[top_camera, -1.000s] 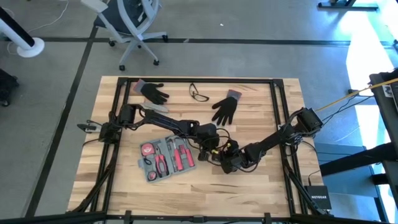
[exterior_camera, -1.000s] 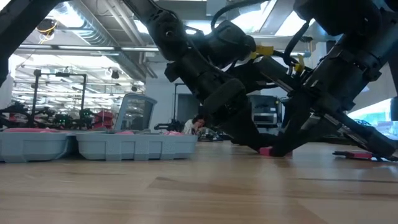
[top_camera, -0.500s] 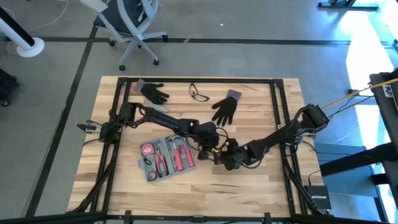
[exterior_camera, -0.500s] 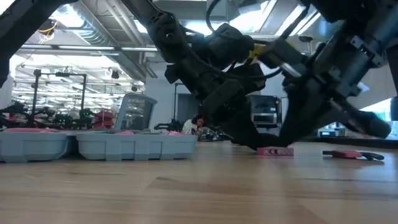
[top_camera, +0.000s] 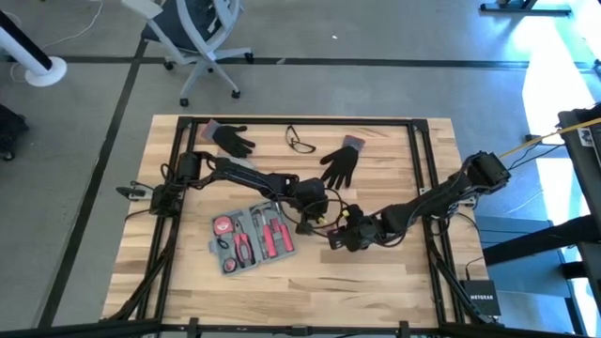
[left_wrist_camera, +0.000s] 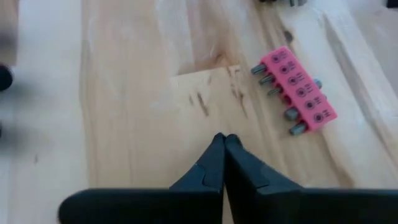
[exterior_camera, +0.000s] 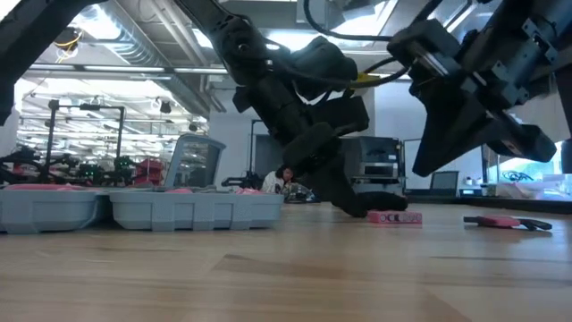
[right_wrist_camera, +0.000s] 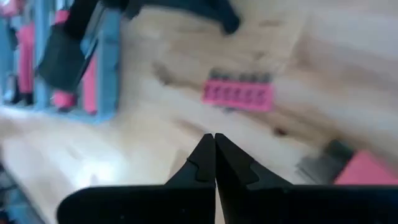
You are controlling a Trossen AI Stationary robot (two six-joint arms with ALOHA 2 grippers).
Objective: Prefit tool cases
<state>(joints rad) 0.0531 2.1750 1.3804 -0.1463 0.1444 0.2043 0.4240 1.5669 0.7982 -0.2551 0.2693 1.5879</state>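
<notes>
— From above, where's the tool case (top_camera: 252, 238)?
— Open on the table (top_camera: 394, 282), just beside the left end effector (top_camera: 324, 222); the right end effector (top_camera: 349, 240) is near, on the far side from the case.

— At table height?
— The case (exterior_camera: 143, 211) sits apart from a pink bit holder (exterior_camera: 393, 217).

— Wrist views?
— Both end effectors (left_wrist_camera: 222, 142) (right_wrist_camera: 214, 140) are clenched, empty; the bit holder (left_wrist_camera: 297, 99) (right_wrist_camera: 239, 94) lies ahead.
</notes>
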